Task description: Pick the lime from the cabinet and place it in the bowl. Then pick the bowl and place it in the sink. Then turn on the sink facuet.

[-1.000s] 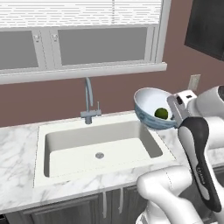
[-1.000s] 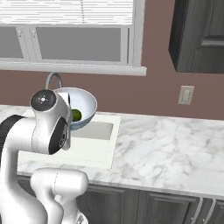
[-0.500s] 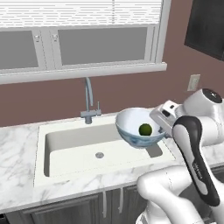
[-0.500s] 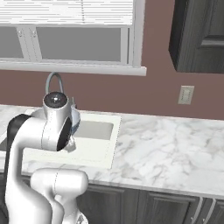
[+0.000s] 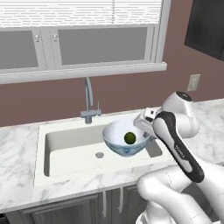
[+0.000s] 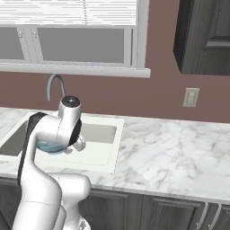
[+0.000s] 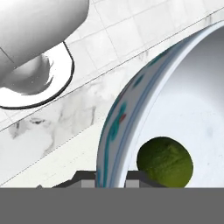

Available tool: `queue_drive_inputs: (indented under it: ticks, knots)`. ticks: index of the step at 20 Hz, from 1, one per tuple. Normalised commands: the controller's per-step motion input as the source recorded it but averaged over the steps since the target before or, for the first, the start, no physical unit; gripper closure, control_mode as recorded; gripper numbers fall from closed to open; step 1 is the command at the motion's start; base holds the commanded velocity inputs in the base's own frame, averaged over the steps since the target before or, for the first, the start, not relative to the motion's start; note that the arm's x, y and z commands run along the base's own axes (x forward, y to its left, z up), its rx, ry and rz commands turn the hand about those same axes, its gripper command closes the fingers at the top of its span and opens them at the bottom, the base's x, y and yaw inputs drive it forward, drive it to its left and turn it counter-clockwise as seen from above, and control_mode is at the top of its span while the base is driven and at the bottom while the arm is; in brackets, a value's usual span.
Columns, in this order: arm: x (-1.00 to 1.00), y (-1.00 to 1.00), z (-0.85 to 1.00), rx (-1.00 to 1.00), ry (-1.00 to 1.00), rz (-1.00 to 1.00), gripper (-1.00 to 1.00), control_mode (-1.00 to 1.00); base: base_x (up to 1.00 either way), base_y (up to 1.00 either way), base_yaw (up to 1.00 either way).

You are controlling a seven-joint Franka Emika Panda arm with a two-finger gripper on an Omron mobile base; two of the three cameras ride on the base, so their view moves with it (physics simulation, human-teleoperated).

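Observation:
My gripper (image 5: 141, 129) is shut on the right rim of the bowl (image 5: 123, 141) and holds it, slightly tilted, over the right half of the sink (image 5: 42, 154). The dark green lime (image 5: 130, 138) lies inside the bowl. In the hand view the bowl's rim (image 7: 127, 114) runs down between the two fingertips of the gripper (image 7: 111, 177), with the lime (image 7: 165, 162) just inside. Behind the basin stands the sink faucet (image 5: 89, 99). From the right, my arm hides most of the bowl (image 6: 48, 148). The cabinet (image 6: 204, 36) hangs at the upper right.
Marble counter (image 6: 170, 152) stretches right of the sink (image 6: 101, 134). A wall outlet (image 6: 191, 97) sits above it. The drain (image 5: 99, 155) lies mid-basin. A window sill (image 5: 83, 72) juts out over the faucet (image 6: 54, 83).
The bowl with the lime has travelled left and down, from above the sink's right rim to low over the basin. The gripper has stayed shut on it.

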Motion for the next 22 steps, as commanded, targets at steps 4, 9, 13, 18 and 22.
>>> queue_drive_inputs:
  ticks: [4,9,13,18,22]
  knots:
    - [0.69,0.41,-0.54,0.00,0.00,0.15,1.00,-1.00,0.00,0.00,0.00]
    - [0.65,0.26,-0.49,0.00,0.00,0.06,1.00,-1.00,0.00,0.00,0.00]
    - [0.68,0.26,-0.51,0.00,0.00,0.01,1.00,-1.00,0.00,0.00,0.00]
    - [0.55,0.24,-0.53,0.00,0.00,0.03,1.00,-1.00,0.00,0.00,0.00]
    - [0.50,0.29,-0.52,0.00,0.00,0.07,1.00,-1.00,0.00,0.00,0.00]
